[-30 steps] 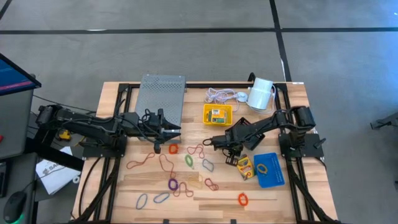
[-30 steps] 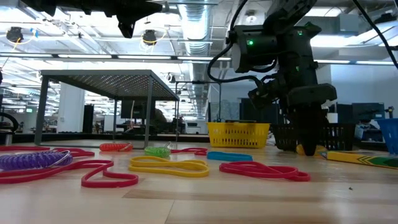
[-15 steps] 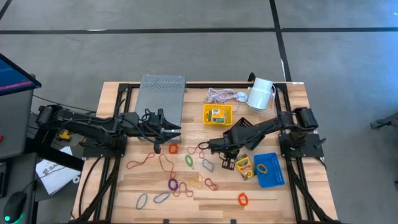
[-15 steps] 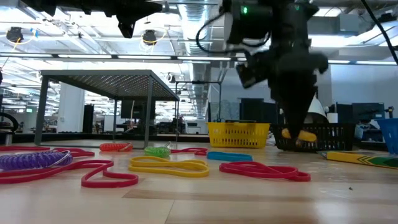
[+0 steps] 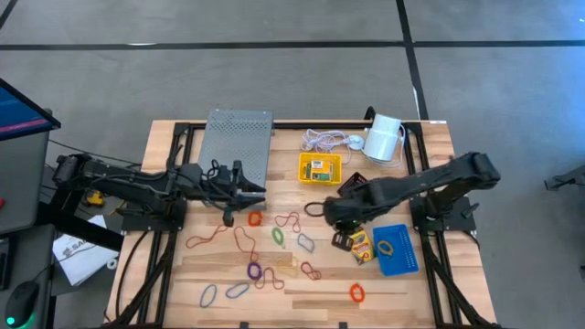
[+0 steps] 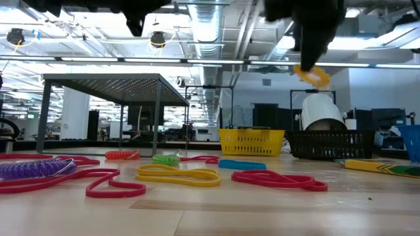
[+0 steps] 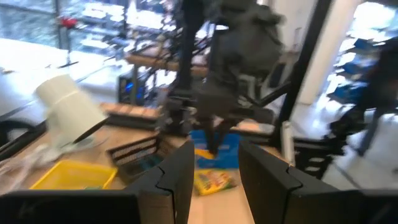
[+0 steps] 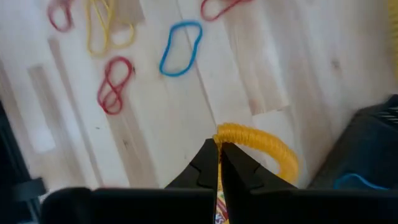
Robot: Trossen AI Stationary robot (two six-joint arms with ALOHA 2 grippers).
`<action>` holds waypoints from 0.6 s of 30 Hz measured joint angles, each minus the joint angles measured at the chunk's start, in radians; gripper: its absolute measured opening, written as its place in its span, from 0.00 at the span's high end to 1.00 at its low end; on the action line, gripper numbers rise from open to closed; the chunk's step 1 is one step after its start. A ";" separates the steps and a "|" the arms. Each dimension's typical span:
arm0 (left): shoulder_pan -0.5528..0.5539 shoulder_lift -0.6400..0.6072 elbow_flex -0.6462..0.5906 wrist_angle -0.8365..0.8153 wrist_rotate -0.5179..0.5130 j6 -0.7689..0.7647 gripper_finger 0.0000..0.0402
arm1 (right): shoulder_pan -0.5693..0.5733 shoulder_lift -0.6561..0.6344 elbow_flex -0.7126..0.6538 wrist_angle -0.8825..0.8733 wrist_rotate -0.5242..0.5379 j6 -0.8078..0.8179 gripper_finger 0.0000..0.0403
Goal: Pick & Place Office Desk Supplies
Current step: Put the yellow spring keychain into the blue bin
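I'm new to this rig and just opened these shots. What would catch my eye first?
The right gripper, raised above the table's middle, pinches a yellow rubber band between shut fingers; it dangles in the air in the low view. Below it, coloured rubber bands lie scattered over the wooden table, with a blue tray on the right. The left gripper waits beside the grey mesh platform.

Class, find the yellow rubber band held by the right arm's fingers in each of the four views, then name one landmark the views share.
High view: hidden beneath the right gripper, mid-table.
Low view: the yellow rubber band hangs high, right of centre, clear of the table.
Left wrist view: cannot tell; the far arm blocks it.
Right wrist view: lower centre, pinched in the shut fingers.
Shared landmark: the yellow tray.
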 joint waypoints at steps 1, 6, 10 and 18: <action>0.000 0.000 0.000 0.019 0.019 0.000 0.70 | 0.005 -0.025 0.000 -0.007 0.012 0.009 1.00; 0.000 0.000 0.000 0.067 0.075 0.000 0.70 | 0.033 -0.164 -0.032 -0.070 0.084 0.094 1.00; 0.000 0.000 0.000 0.066 0.077 -0.003 0.70 | 0.075 -0.288 -0.115 -0.084 0.117 0.195 1.00; 0.000 -0.006 0.000 0.083 0.077 -0.031 0.70 | 0.247 -0.478 -0.333 -0.071 0.174 0.467 1.00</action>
